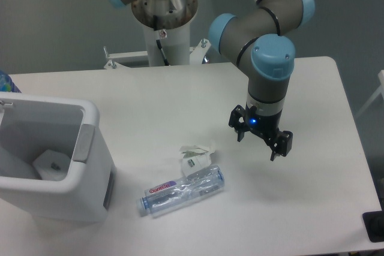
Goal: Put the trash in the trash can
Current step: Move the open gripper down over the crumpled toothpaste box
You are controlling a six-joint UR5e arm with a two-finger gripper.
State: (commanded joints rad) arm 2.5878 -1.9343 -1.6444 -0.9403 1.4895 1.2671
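We see the bottle (183, 190) and the little wrapper (195, 154) lying on the table (312, 88), low in the middle. The trash can (90, 166) sits at lower left. Our gripper (260, 138) is spread wide and holds nothing. Both pieces are still left to do.

Even overhead light, bluish cast, soft shadows, slight overall blur.

Table (336, 166): white top, rounded corners, matte, evenly lit with soft shadows. Floor (54, 22): plain grey-blue, visible behind and to the right of the table. Small dark object (375, 227) at the table's right edge, unidentifiable.
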